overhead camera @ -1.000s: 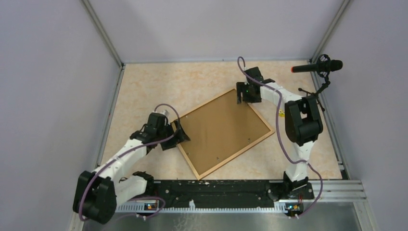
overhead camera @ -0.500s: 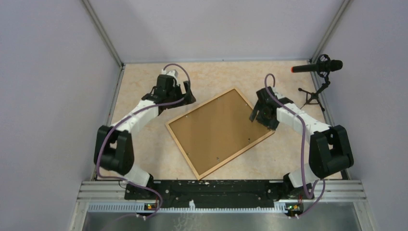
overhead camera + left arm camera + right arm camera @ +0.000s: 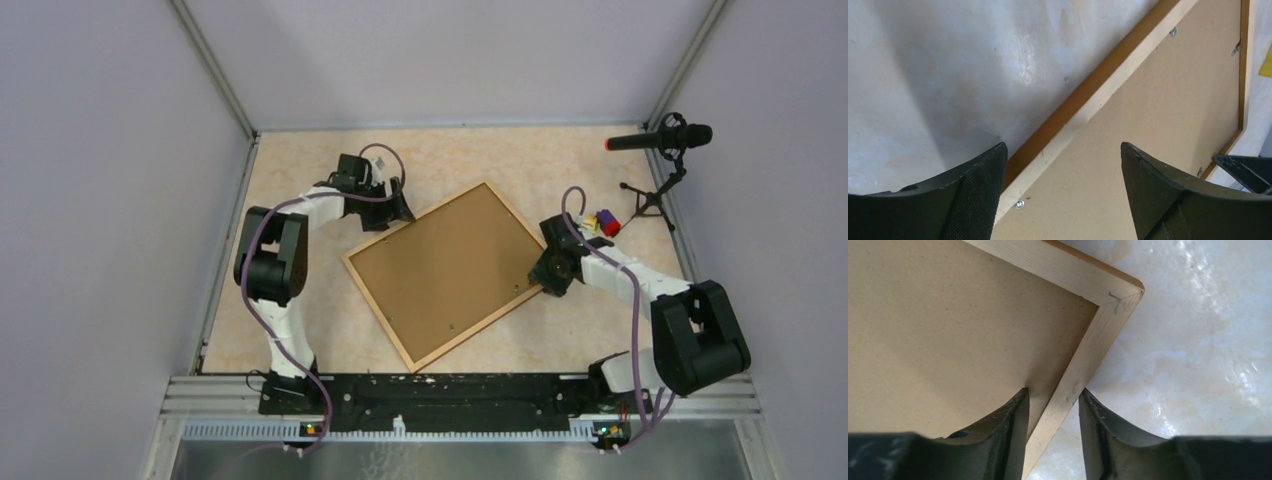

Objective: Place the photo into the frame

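The right gripper [image 3: 546, 278] has slid along the frame [image 3: 1088, 355] from its far-right rail down to its right-hand corner. The left arm has moved toward the far side of the worktop [image 3: 300, 170], and the frame itself has barely shifted.

The frame lies back-up in the middle of the worktop, turned on the diagonal with 1 corner pointing at the near edge. The brown backing board [image 3: 450, 270] sits inside its 4 rails.

At the frame's right-hand corner, the right wrist view shows the 2 fingers [image 3: 1008, 435] of the right gripper set on either side of the wooden rail just short of the stapled corner joint. One is over the board and one over the worktop, and the tips are still closing on the rail, so the pincer is not yet clamped on it.

Farther back, the left gripper [image 3: 398, 210] is at the frame's far-left rail. Its fingers [image 3: 973, 200] are wide apart, one over bare worktop and the other over the board, with the rail running slantwise between them and nothing held.

Near the right edge, just beyond the right wrist, is a small purple, yellow and red item [image 3: 603, 222]. A microphone [image 3: 660, 138] on a small stand is at the far right corner.
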